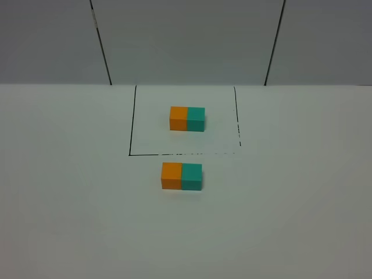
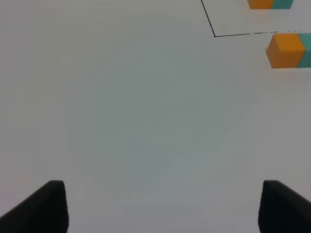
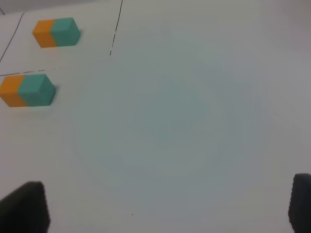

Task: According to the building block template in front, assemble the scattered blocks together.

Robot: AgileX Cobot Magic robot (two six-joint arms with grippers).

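Note:
The building block template (image 1: 187,118) is an orange-and-teal bar inside a thin black drawn square (image 1: 130,133) at the back of the table. Just in front of the square, the scattered blocks sit side by side and touching: the orange cube (image 1: 171,175) on the left, the teal cube (image 1: 192,176) on the right. Neither gripper shows in the exterior high view. My left gripper (image 2: 164,196) is open over bare table, with the orange cube (image 2: 284,50) far off. My right gripper (image 3: 167,191) is open too, well away from the teal cube (image 3: 36,90) and the template (image 3: 56,32).
The white table (image 1: 290,203) ends at a grey panelled wall (image 1: 186,40) behind the drawn square. No other objects are in view.

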